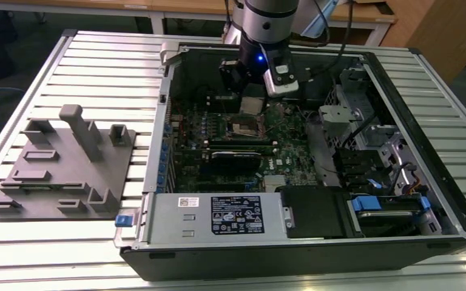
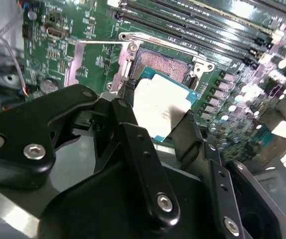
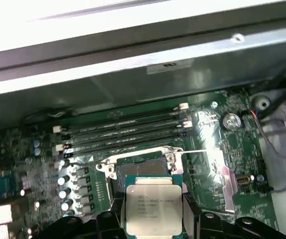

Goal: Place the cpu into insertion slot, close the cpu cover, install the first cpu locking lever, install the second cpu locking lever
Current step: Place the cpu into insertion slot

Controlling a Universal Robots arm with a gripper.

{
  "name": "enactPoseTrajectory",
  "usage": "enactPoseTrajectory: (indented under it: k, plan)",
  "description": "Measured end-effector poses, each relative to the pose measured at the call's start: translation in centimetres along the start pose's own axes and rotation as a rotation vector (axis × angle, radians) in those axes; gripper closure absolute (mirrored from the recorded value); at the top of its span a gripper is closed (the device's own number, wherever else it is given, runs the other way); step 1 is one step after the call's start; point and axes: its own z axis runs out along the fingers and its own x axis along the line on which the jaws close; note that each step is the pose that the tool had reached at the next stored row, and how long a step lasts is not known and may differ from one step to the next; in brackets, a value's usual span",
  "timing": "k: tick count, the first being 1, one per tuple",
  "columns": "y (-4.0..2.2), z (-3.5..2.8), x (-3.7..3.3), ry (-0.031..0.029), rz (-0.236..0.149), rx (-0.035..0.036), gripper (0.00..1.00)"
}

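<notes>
The gripper (image 1: 252, 108) hangs inside the open case (image 1: 395, 121) on the slatted worktop (image 1: 95, 54); its fingers (image 3: 116, 219) grasp the cpu (image 3: 152, 209) by two opposite edges, metal top showing in the first wrist view; the chip is held just over the slot (image 3: 142, 168), not yet seated; the green board (image 2: 98, 30) surrounds the slot.

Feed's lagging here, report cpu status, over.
Gripper shut on cpu. Held close by insertion slot, not seated. Slot uncovered, nothing seen in the way.
</notes>
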Motion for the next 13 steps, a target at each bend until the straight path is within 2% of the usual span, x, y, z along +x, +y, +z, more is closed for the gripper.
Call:
enactPoseTrajectory:
  k: [13]
  plan:
    - [-0.01,0.07,0.0,-0.0213,0.236,-0.0007,0.46]
